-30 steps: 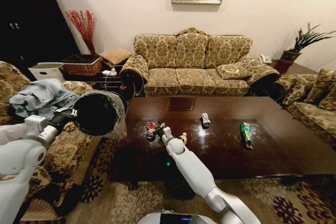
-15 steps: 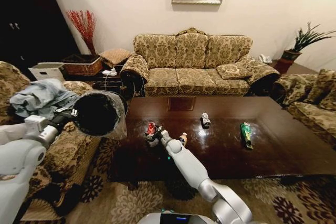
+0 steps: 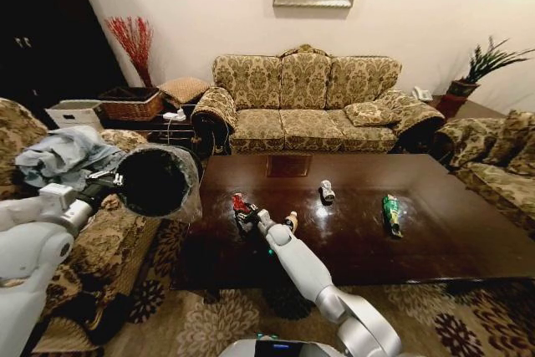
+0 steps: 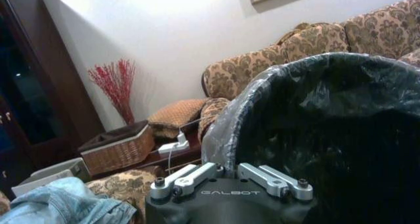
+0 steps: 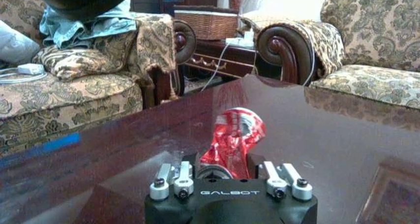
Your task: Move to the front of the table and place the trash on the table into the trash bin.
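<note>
My right gripper (image 3: 245,214) is closing on the crumpled red can (image 3: 239,203) over the left part of the dark brown table (image 3: 435,248). The right wrist view has the red can (image 5: 233,138) tilted between the fingers of the right gripper (image 5: 226,171). A tan bottle (image 3: 290,221) lies just beside that arm. A silvery can (image 3: 327,191) and a green packet (image 3: 390,212) lie further right. My left gripper (image 3: 109,180) holds the black trash bin (image 3: 159,180) left of the table, mouth up. Here the left gripper (image 4: 229,174) clamps the lined rim of the trash bin (image 4: 328,135).
Patterned armchairs flank the table, the left one (image 3: 117,240) bearing a bundle of blue cloth (image 3: 63,155). A sofa (image 3: 305,102) stands behind the table. A wicker basket (image 3: 130,104) sits on a side table at the back left. A patterned rug (image 3: 209,323) covers the floor.
The right gripper has moved down onto the red can and is closing on it. The can has been turned where it lay. The left arm and the bin have stayed put.
</note>
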{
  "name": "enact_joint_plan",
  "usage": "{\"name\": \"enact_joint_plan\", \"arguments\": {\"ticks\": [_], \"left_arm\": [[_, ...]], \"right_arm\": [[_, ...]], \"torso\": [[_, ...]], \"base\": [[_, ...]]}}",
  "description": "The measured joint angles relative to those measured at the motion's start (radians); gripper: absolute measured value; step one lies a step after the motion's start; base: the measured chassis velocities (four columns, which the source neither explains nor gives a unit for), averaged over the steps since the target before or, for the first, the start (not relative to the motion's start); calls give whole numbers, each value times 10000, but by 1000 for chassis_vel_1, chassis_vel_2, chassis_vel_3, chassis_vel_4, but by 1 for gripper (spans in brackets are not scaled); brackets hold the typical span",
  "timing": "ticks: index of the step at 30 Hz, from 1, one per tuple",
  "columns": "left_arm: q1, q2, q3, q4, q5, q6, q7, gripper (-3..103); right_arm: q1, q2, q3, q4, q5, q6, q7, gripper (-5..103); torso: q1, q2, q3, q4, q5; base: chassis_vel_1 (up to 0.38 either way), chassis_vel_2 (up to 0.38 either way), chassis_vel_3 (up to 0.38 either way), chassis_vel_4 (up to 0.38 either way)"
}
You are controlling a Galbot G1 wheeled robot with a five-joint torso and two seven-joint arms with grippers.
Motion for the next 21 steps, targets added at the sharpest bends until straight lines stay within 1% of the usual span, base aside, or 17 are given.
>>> {"name": "enact_joint_plan", "arguments": {"ticks": [1, 3, 6, 7, 8, 9, 11, 12, 15, 16, 18, 19, 20, 21], "left_arm": [[0, 0, 0, 0, 0, 0, 0, 0], [0, 0, 0, 0, 0, 0, 0, 0], [0, 0, 0, 0, -1, 0, 1, 0], [0, 0, 0, 0, -1, 0, 1, 0], [0, 0, 0, 0, 0, 0, 0, 0], [0, 0, 0, 0, 0, 0, 0, 0], [0, 0, 0, 0, 0, 0, 0, 0], [0, 0, 0, 0, 0, 0, 0, 0], [0, 0, 0, 0, 0, 0, 0, 0], [0, 0, 0, 0, 0, 0, 0, 0], [0, 0, 0, 0, 0, 0, 0, 0], [0, 0, 0, 0, 0, 0, 0, 0], [0, 0, 0, 0, 0, 0, 0, 0], [0, 0, 0, 0, 0, 0, 1, 0]], "right_arm": [[-38, -1, 16, 86, 42, -21, 28, 42], [-93, -5, 27, 221, 109, -49, 61, 42], [-347, -205, 45, 1070, 554, -309, 182, 30], [-347, -205, 45, 1070, 554, -309, 182, 30], [-468, -361, 71, 1545, 753, -397, 243, 27], [-534, -455, 91, 1822, 860, -451, 274, 27], [-768, -810, 236, 2829, 1261, -688, 389, 19], [-768, -810, 236, 2829, 1261, -688, 389, 19], [-979, -1357, 271, 3863, 1951, -1119, 559, 7], [-979, -1357, 271, 3863, 1951, -1119, 559, 7], [-1069, -1442, 84, 3996, 2207, -1274, 752, 1], [-1101, -1342, -19, 3973, 2406, -1382, 992, 1], [-1101, -1342, -19, 3973, 2406, -1382, 992, 1], [-1118, -1185, -160, 3917, 2671, -1492, 1328, 1]], "torso": [[0, 0, 0, 0, 0], [0, 0, 1, 0, 0], [1, -1, 3, 1, 0], [1, -1, 3, 1, 0], [1, 0, 3, 1, 0], [1, -1, 3, 0, 0], [1, 0, 1, -1, 0], [1, 0, 1, -1, 0], [0, 0, 1, -5, 0], [0, 0, 1, -5, 0], [1, 0, 1, -5, 0], [1, -1, 1, -5, -1], [1, -1, 1, -5, -1], [1, -1, 1, -4, 0]], "base": [[0, 0, 0, 0], [0, 0, 0, 0], [0, 0, 0, 0], [0, 0, 0, 0], [0, 0, 0, 0], [0, 0, 0, 0], [0, 0, 0, 0], [0, 0, 0, 0], [0, 0, 0, 0], [0, 0, 0, 0], [0, 0, 0, 0], [0, 0, 0, 0], [0, 0, 0, 0], [0, 0, 0, 0]]}}
